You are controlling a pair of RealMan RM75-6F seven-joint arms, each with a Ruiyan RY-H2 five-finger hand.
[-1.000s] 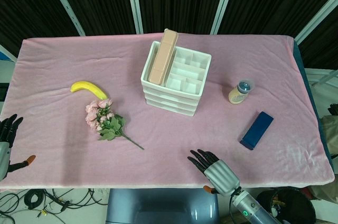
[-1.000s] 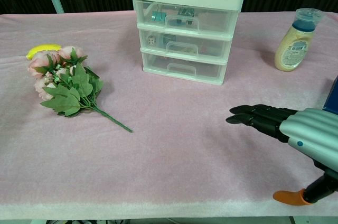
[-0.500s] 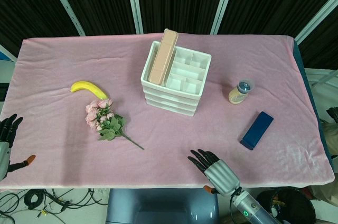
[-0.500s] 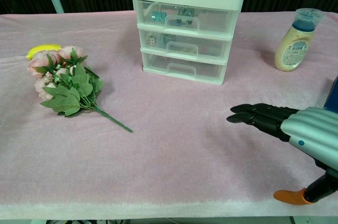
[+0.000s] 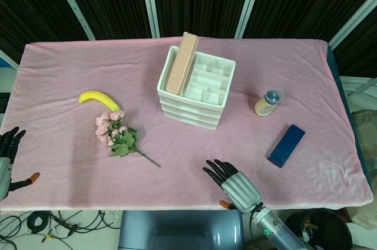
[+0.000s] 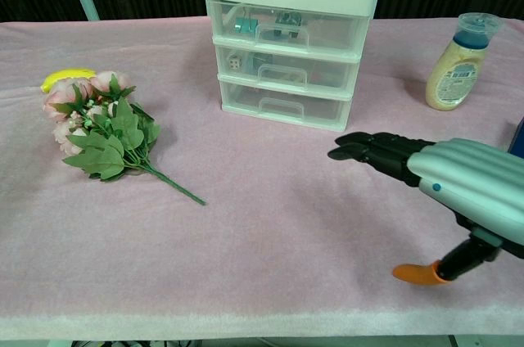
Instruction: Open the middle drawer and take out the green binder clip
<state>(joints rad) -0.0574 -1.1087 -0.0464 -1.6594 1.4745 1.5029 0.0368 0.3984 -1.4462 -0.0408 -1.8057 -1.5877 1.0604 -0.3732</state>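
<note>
A white three-drawer organizer (image 5: 194,88) (image 6: 286,44) stands at the table's middle, all drawers closed. Its middle drawer (image 6: 282,70) shows small items through the clear front; I cannot make out a green binder clip there. My right hand (image 5: 232,184) (image 6: 434,179) hovers open over the near table edge, fingers stretched flat toward the organizer, still well short of it and empty. My left hand (image 5: 7,154) hangs open off the table's left front corner, holding nothing.
A tan case (image 5: 182,61) leans in the organizer's top tray. A banana (image 5: 97,98) and a pink flower bunch (image 5: 118,135) (image 6: 102,126) lie left. A cream bottle (image 5: 268,102) (image 6: 454,65) and a blue box (image 5: 287,145) sit right.
My right hand has moved forward and left toward the organizer and risen slightly. The left hand has stayed put.
</note>
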